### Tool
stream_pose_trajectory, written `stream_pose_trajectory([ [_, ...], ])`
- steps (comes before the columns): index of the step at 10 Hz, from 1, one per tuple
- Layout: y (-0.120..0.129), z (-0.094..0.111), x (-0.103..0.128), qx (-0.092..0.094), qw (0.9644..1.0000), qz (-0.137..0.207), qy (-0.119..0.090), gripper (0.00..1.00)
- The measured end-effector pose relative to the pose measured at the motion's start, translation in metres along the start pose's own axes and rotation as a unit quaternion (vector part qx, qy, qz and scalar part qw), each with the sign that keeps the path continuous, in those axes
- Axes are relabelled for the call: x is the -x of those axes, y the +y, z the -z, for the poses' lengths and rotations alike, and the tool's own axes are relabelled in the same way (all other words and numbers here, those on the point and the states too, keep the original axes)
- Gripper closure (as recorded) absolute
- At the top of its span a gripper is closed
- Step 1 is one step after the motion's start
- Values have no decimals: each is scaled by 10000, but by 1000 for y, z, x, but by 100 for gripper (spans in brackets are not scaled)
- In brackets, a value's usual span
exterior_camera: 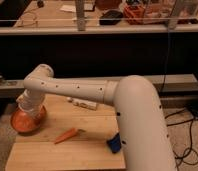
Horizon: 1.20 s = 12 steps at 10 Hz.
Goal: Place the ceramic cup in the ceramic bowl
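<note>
Pale wood forms the table (92,150) that fills the near part of the scene, with a dark counter and a shelf of clutter beyond it. From the near right a thick white robot arm (137,115) rises, bends, and reaches left across the table's far edge. At its left end the gripper (29,106) points down over the ceramic bowl (27,121), a glossy orange-brown dish sitting at the table's far left corner. It is slightly open; whether it is holding anything I cannot tell, because the wrist housing hides the tip. The ceramic cup cannot be made out; a pale shape sits at the wrist's lower end, right above the bowl. In front of the arm lies a white tube-like packet (84,104). Nearer the middle lies a small orange carrot (67,135), and to its right, partly behind the arm, a small blue object (113,144).
</note>
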Motion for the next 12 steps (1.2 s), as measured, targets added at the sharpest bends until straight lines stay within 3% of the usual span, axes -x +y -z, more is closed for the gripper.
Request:
stream_pose_trajectory([
  [5, -6, -2, -2, -134, 9998, 37, -104, 23],
  [12, -14, -3, 0, -326, 9991, 126, -257, 20],
])
